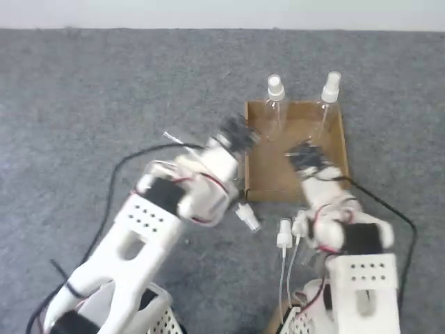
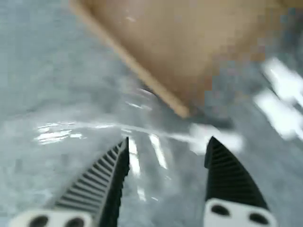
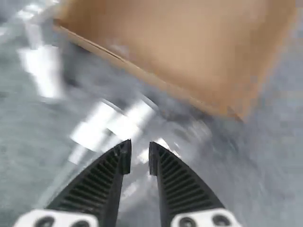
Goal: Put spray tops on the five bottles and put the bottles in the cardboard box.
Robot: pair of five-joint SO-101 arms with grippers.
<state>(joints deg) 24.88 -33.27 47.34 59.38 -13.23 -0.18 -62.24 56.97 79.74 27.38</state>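
Note:
The cardboard box point(image 1: 292, 149) lies open at the middle right. Two clear bottles with white spray tops point(image 1: 276, 97) point(image 1: 330, 94) stand at its far edge. My left gripper point(image 1: 236, 132) hovers by the box's left edge. In the left wrist view it point(image 2: 168, 153) is open, with a clear bottle point(image 2: 142, 132) lying on the carpet just beyond its fingertips, beside the box corner point(image 2: 182, 109). My right gripper point(image 1: 306, 158) is over the box's near part. Its fingers point(image 3: 124, 153) are almost together with nothing visible between them, and a blurred clear bottle point(image 3: 118, 123) lies ahead.
Loose white spray tops lie on the grey carpet in front of the box point(image 1: 247, 216) point(image 1: 284, 233) point(image 1: 299, 226). Black cables run along both arms. White baskets point(image 1: 163, 316) sit at the near edge by the arm bases.

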